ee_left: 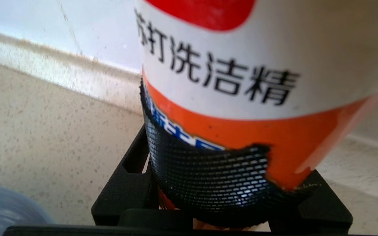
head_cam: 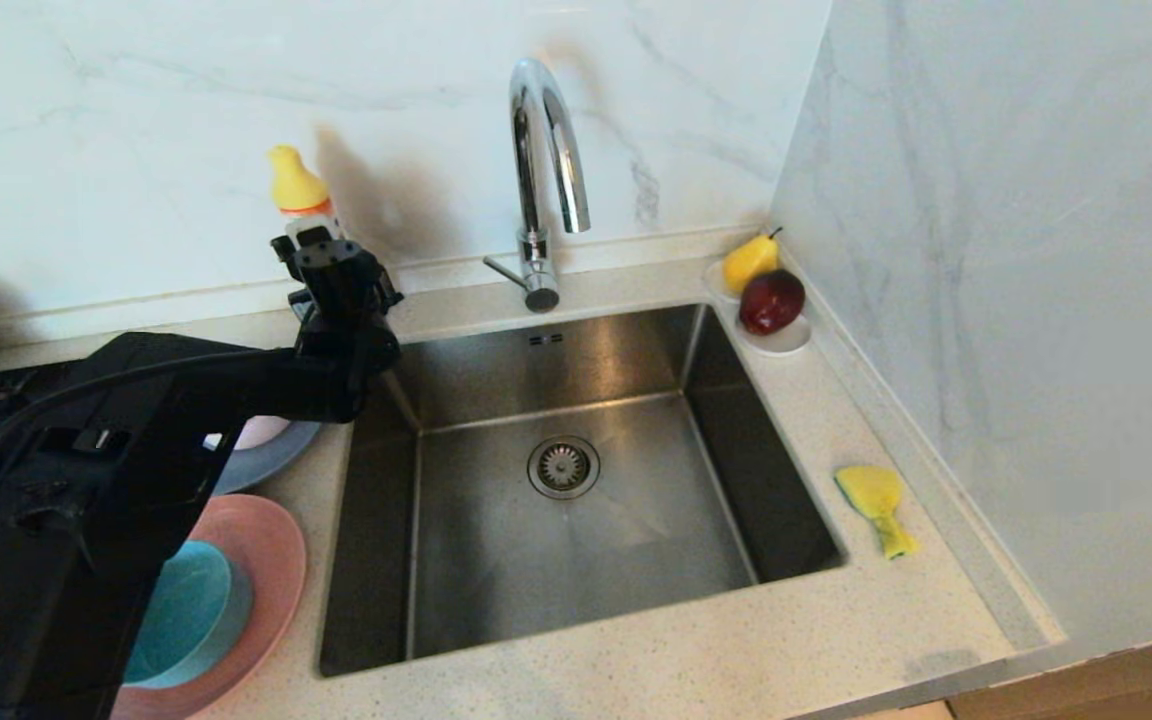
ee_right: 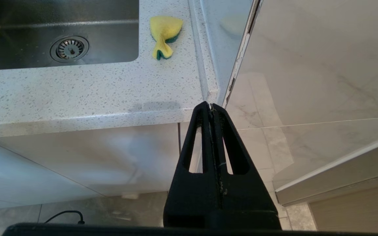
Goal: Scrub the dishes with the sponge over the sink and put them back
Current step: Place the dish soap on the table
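Here the left gripper [head_cam: 321, 250] is clamped around the detergent bottle [ee_left: 241, 82] behind the sink [head_cam: 576, 480]; the sponge [head_cam: 876, 505] is left well apart, across it.

The sink [head_cam: 576, 480] is a rectangular brushed-steel basin set in the worktop [head_cam: 636, 650], with a round strainer drain at its middle; the sponge [head_cam: 876, 505], yellow, waisted, green beneath, lies flat on the worktop just right of the basin; left of it, a teal bowl [head_cam: 186, 610] sits in a pink plate [head_cam: 271, 570]; behind, a pale pink bowl [head_cam: 261, 432] rests on a grey-blue plate [head_cam: 271, 455].
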You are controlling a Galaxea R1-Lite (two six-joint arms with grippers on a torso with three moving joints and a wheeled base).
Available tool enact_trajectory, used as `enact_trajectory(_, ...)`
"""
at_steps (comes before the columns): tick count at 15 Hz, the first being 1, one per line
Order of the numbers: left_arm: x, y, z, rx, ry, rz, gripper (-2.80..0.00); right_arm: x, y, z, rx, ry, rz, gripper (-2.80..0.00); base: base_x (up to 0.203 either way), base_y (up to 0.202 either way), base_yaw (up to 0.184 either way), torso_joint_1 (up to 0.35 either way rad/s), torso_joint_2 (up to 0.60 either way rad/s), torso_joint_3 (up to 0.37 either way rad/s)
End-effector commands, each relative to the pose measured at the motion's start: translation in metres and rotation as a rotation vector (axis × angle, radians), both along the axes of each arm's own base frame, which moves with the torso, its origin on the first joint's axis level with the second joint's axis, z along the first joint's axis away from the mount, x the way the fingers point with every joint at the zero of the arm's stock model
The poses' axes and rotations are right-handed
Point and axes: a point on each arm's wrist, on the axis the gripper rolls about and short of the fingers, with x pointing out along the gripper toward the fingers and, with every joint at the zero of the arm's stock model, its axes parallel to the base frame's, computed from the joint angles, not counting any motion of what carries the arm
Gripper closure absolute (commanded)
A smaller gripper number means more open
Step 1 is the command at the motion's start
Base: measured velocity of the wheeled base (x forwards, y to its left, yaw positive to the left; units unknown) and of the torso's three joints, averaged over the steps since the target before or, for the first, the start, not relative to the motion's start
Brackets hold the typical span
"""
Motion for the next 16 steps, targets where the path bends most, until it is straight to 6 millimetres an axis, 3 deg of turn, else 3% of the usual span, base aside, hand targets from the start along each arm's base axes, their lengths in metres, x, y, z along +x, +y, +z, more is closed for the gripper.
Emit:
enact_trajectory(1, 0.002, 0.000, -0.007, -0.014, 0.000, 0.021, 0.00, 0.000, 0.000, 0.000, 0.000, 0.000, 0.001, 0.00, 0.000, 0.000, 0.000, 0.000, 0.00, 0.000)
enact_trajectory(4, 0.005, 0.000, -0.016, -0.021, -0.015, 0.053, 0.00, 0.000, 0.000, 0.000, 0.000, -0.002, 0.001, 0.00, 0.000, 0.000, 0.000, 0.000, 0.00, 0.000)
enact_trajectory(16, 0.006, 0.000, -0.018, -0.028, -0.036, 0.057, 0.00, 0.000, 0.000, 0.000, 0.001, 0.000, 0.001, 0.00, 0.000, 0.000, 0.000, 0.000, 0.00, 0.000)
